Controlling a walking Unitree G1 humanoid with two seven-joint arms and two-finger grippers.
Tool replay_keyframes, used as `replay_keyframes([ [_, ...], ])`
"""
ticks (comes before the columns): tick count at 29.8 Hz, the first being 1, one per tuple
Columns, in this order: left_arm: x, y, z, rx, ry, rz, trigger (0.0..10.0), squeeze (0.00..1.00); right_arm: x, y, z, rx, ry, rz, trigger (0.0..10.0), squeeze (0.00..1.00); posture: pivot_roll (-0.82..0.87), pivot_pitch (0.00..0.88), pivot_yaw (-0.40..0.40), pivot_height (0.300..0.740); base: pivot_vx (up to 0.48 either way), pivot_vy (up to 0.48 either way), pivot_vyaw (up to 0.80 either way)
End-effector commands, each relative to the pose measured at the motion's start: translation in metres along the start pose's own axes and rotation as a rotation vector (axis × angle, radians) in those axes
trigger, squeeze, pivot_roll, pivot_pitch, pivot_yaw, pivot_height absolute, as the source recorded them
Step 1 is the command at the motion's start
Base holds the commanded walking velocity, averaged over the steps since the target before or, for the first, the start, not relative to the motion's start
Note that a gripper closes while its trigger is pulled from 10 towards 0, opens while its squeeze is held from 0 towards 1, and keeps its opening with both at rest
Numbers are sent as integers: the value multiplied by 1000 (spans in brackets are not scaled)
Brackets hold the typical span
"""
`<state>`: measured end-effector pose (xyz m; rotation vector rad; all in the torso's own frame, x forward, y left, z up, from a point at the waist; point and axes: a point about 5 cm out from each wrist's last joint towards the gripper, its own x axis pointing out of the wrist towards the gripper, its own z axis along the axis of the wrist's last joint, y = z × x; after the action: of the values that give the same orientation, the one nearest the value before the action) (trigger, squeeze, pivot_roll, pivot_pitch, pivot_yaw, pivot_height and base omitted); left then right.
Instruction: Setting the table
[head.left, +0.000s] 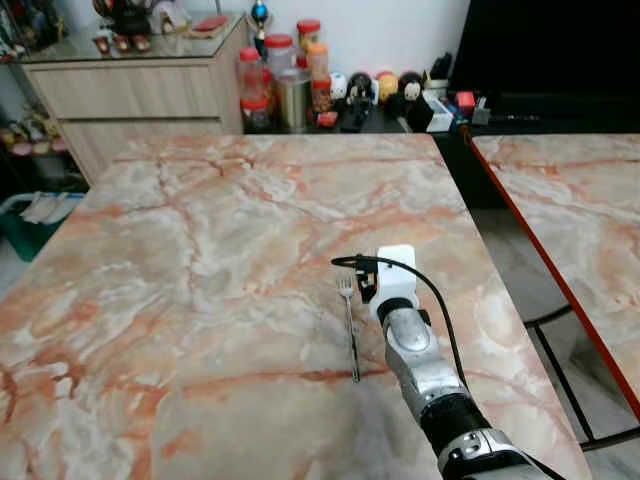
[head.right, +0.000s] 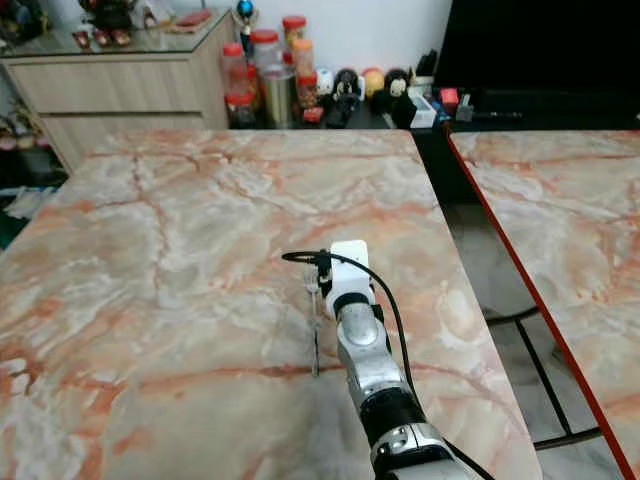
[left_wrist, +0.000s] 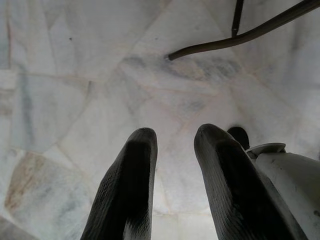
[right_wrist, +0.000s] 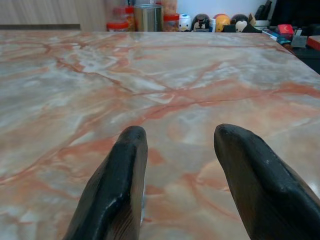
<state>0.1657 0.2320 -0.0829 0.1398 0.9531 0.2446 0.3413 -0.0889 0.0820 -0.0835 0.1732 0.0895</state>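
Observation:
A silver fork lies flat on the marble table, tines pointing away from me. My right gripper rests low over the table just to the right of the fork's tines. In the right wrist view its black fingers stand open with bare marble between them. My left gripper hangs idle over pale floor tiles, its fingers apart with nothing between them.
A second marble table stands to the right across a narrow gap of floor with dark chair legs. A wooden cabinet sits behind the table at the left, with jars and small figures on a low shelf at the back.

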Motion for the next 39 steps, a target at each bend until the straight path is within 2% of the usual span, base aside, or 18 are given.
replay_keyframes([
  [1,0,4,-4,11,10,11,10000,0,-1,6,1,-10,24,5,10000,0,10,0,32,740,0,0,0],
  [6,-1,8,-6,16,16,17,10000,0,-10,28,0,-19,59,58,10000,0,12,0,36,740,0,0,0],
  [9,-1,9,-7,19,20,17,10000,0,-12,33,-5,-29,91,66,10000,0,8,0,38,740,0,0,0],
  [14,-1,7,-7,15,22,8,10000,0,-14,30,-13,-59,148,49,10000,0,11,0,30,740,0,0,0],
  [23,-1,3,-8,11,27,-3,10000,0,-15,25,-18,-87,190,38,10000,0,6,0,22,740,0,0,0],
  [35,-2,2,-11,9,33,1,10000,0,-24,38,-10,-81,199,93,10000,0,-1,0,16,740,0,0,0],
  [39,-3,0,-12,7,36,-2,10000,0,-31,43,-14,-93,223,113,10000,0,-4,0,10,740,0,0,0],
])
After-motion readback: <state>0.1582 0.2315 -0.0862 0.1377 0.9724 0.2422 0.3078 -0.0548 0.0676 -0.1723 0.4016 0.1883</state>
